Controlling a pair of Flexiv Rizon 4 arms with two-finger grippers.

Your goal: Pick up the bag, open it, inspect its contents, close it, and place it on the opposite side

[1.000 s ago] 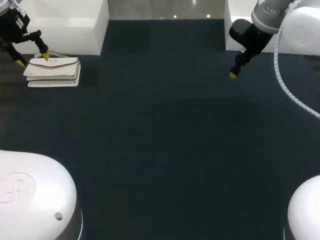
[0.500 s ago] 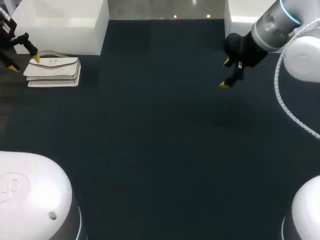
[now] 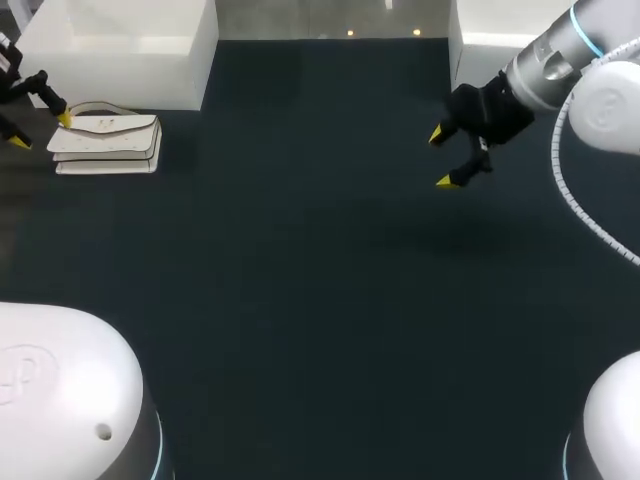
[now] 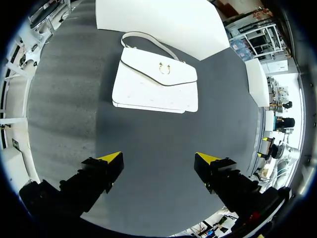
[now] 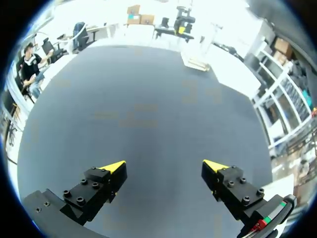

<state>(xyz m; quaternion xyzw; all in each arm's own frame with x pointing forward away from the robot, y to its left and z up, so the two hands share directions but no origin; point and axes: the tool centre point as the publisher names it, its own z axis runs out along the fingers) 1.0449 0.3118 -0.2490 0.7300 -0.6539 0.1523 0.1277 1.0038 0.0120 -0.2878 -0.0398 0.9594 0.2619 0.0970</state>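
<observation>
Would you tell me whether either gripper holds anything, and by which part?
Nothing is held: left gripper and right gripper are open; the white flap handbag lies free.

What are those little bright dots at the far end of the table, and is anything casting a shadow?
Head view: the two bright dots look like lamp reflections at the table's far edge; a faint dark patch lies under the right gripper. Left wrist view: the bag throws a soft shadow along its side.
</observation>
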